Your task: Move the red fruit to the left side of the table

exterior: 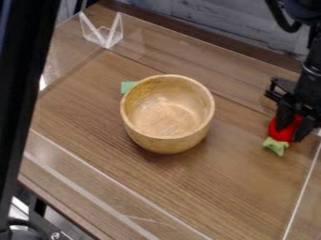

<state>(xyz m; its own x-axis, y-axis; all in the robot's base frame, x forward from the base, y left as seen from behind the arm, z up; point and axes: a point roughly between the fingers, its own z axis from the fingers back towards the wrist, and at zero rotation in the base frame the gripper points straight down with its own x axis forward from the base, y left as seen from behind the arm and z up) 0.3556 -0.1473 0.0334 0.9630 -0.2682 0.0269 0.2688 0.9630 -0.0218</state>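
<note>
my hand (pixel 292 127) points straight down at the far right of the counter (pixel 150 192), close to the clear plastic wall on that side. its dark fingers have closed in on the red fruit (pixel 286 130), one on each side, and the red body shows between them; i read this as a grip, though whether the fruit is lifted or resting on the wood i cannot tell.

the fruit's long axis runs roughly up and down, tilted a little: the red end is up between my fingers, and the green leafy base (pixel 277 144) pokes out below, toward the lower left, touching or just above the counter.

the wooden bowl (pixel 167 112) stands upright near the middle of the counter, well apart from the fruit and to its left in the camera view. a flat green piece (pixel 128 88) peeks out from behind the bowl's far left rim, just beside it.
</note>
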